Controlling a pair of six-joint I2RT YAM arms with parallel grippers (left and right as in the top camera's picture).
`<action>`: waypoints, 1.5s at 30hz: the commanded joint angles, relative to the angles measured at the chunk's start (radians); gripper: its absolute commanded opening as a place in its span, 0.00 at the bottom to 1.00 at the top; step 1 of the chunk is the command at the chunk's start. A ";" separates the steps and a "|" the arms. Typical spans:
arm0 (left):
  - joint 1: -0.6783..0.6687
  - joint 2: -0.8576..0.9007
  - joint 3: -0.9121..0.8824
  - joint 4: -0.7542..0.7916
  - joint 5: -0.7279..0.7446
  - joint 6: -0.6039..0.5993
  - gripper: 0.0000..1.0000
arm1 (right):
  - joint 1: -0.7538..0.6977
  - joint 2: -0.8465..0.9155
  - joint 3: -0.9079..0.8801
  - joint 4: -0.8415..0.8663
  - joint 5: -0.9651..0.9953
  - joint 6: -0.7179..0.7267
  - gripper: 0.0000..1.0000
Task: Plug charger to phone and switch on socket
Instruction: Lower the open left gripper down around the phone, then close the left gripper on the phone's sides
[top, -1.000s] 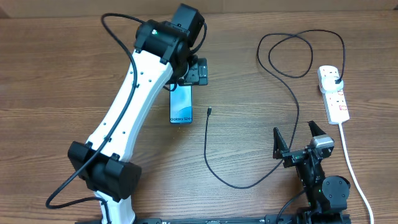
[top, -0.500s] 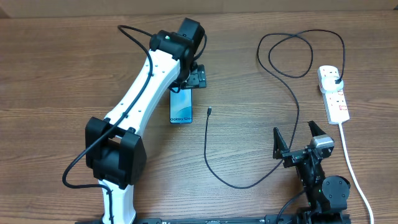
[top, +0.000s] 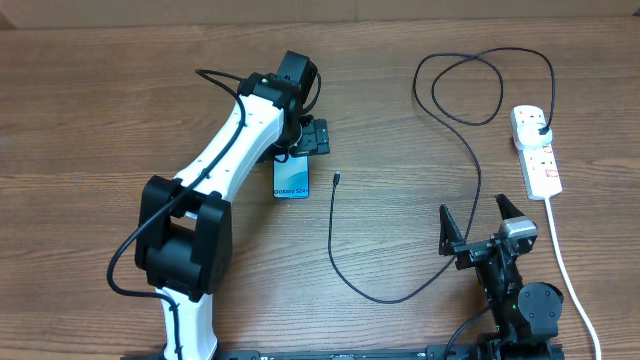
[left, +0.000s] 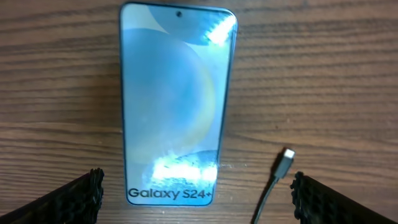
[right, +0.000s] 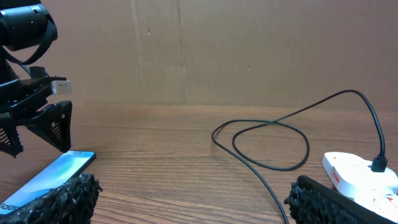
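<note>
Left hand (top: 310, 138) open, fingers wide, hovering above phone (top: 291, 178) near surface (top: 100, 100) centre. Right hand (top: 475, 213) open at near edge. Charger tip (top: 337, 180) beside phone, apart; plug in socket (top: 537, 152), right edge.

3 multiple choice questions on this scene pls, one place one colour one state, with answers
1. Where is the charger's connector tip relative to the phone? A) plugged into it B) on the table beside it C) under it
2. What colour is the charger cable? A) white B) red C) black
3. The left end effector is: A) open B) shut on the phone C) shut on the charger
Answers: B, tip lies apart from the phone; C, black against the table; A, fingers spread wide.
</note>
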 joint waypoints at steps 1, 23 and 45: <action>-0.005 0.026 0.019 -0.031 0.029 0.079 1.00 | 0.002 -0.007 -0.010 0.005 0.002 0.002 1.00; 0.006 0.137 0.026 0.002 -0.114 0.121 1.00 | 0.002 -0.007 -0.010 0.005 0.002 0.002 1.00; 0.012 0.143 -0.014 0.093 -0.078 0.048 1.00 | 0.002 -0.007 -0.010 0.005 0.002 0.002 1.00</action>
